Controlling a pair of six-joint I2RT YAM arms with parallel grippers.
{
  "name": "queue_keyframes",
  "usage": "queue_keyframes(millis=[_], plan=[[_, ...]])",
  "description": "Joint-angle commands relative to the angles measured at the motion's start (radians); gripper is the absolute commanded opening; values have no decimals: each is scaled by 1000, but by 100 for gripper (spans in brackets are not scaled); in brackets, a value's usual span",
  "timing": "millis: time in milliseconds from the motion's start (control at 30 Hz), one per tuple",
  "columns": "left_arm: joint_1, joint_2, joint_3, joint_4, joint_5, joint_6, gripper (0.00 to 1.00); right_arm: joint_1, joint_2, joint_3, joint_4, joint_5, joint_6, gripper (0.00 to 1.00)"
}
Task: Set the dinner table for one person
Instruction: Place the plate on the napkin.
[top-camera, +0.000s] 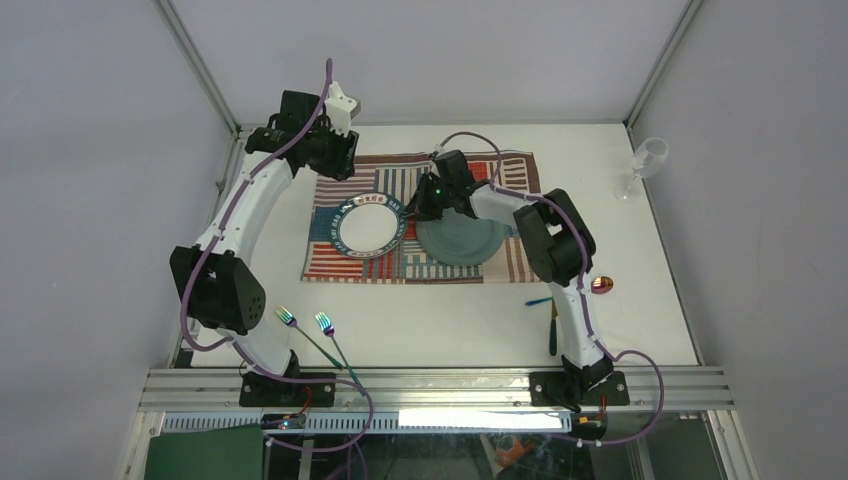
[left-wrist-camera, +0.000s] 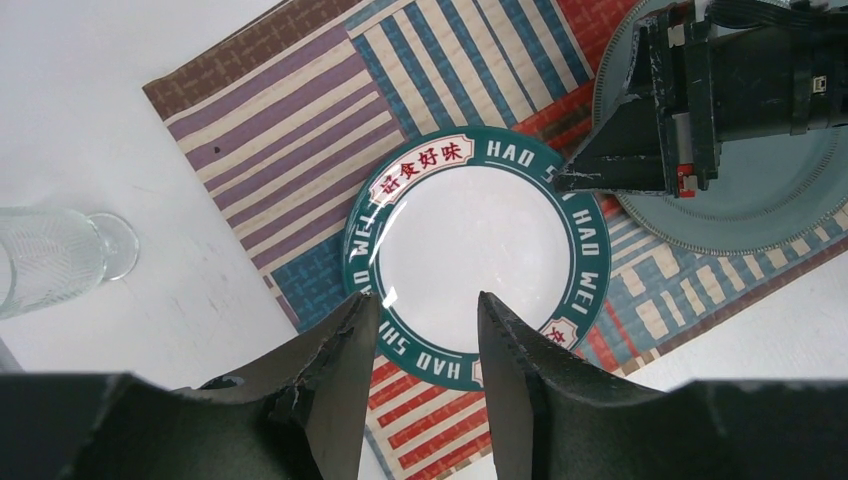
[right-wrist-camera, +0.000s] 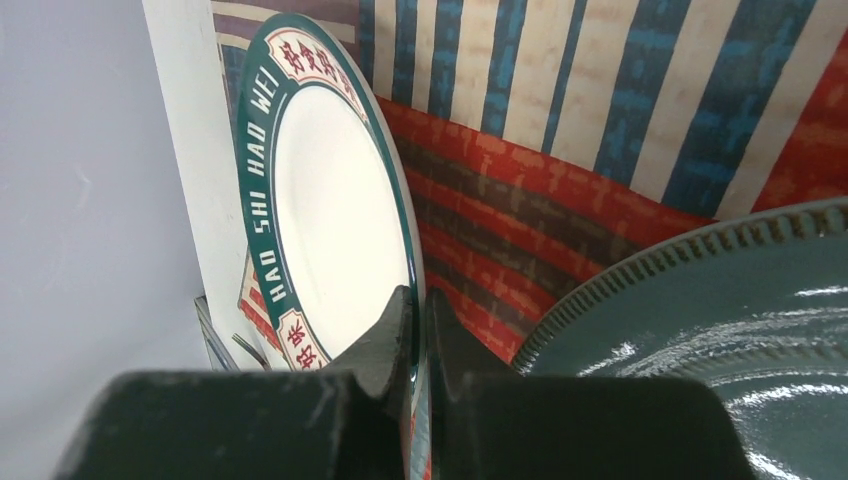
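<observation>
A white plate (top-camera: 368, 226) with a green lettered rim sits on the striped placemat (top-camera: 340, 255), on the dinner table (top-camera: 450, 320). My right gripper (right-wrist-camera: 420, 300) is shut on that plate's (right-wrist-camera: 320, 200) right rim; the rim shows between its jaws. Just right of it lies a grey-teal plate (top-camera: 462, 240), also on the placemat, under the right wrist. My left gripper (left-wrist-camera: 428, 300) hovers open above the white plate's (left-wrist-camera: 470, 240) far-left edge with nothing between its fingers. The right gripper (left-wrist-camera: 570, 180) shows in the left wrist view at the plate's rim.
Two forks (top-camera: 300, 330) lie near the left arm's base. A spoon (top-camera: 601, 285) and a dark knife (top-camera: 552, 330) lie at the right front. A stemmed glass (top-camera: 645, 165) stands at the far right corner. Frame rails edge the table.
</observation>
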Motion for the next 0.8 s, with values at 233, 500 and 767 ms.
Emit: queue_keyframes(millis=[233, 500, 767], plan=[[3, -56, 3, 13, 0, 7, 43, 7, -65, -29, 62, 3, 11, 4], [3, -43, 16, 6, 15, 0, 43, 11, -155, -45, 11, 92, -45, 20], [2, -39, 30, -12, 28, -3, 43, 12, -230, -52, -39, 161, -69, 22]])
